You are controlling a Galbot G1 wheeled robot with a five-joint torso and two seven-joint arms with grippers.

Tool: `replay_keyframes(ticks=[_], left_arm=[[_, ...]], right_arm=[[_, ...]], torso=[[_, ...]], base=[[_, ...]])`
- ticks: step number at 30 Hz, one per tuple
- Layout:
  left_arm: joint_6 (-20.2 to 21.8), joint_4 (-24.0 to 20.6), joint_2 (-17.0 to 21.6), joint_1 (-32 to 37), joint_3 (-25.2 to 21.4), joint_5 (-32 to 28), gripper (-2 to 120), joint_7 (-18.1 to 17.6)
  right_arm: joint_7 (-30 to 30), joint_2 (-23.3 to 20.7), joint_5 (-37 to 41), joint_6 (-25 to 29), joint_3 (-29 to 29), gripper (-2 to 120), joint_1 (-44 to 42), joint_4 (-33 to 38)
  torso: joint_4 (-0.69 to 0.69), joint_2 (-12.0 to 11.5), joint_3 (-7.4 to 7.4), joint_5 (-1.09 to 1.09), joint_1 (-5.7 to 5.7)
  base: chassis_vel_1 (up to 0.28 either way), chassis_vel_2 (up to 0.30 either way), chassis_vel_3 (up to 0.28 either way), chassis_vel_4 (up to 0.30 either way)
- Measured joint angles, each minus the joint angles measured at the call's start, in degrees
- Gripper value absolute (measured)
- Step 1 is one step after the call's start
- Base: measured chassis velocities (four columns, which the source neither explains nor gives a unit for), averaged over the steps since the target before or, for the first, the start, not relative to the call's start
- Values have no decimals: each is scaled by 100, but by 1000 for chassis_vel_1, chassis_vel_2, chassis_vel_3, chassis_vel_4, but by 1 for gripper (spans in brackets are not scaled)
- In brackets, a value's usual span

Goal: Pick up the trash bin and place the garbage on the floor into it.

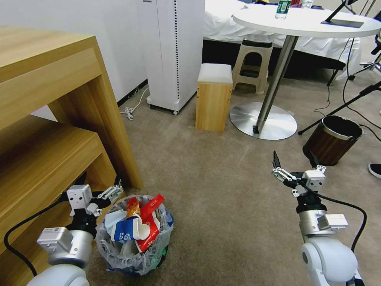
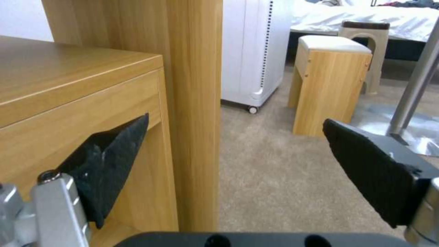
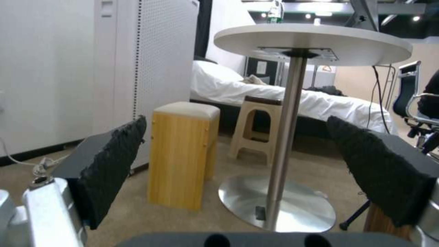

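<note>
The trash bin [image 1: 104, 243], small and lined with a crinkly clear bag, stands on the beige floor [image 1: 222, 178] at the bottom left. It is full of garbage: a blue-white paper cup [image 1: 126, 231], red wrappers [image 1: 152, 204] and other litter. My left gripper [image 1: 99, 182] hangs open just left of the bin's rim, close to the wooden shelf; in the left wrist view the left gripper [image 2: 235, 120] holds nothing. My right gripper [image 1: 294, 161] is raised over bare carpet at the right, open and empty. In the right wrist view the right gripper [image 3: 236, 118] points toward the round table.
A wooden shelf unit [image 1: 59, 119] crowds the left arm. A brown wood-grain bin [image 1: 332, 139] stands right behind the right gripper. Farther off are a wooden stool [image 1: 214, 97], a round table's metal base [image 1: 264, 121], a white appliance [image 1: 174, 51] and stand legs with cables [image 1: 349, 101].
</note>
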Motion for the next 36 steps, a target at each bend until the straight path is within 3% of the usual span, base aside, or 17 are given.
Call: replay_keyframes(ticks=[36], left_arm=[[24,2,4,1,8,-24,100,-20]], right_arm=[[-10,-10,24,-30,-14,100,15,5]], torso=[[0,0,1,0,0]], base=[[0,0,0,0]])
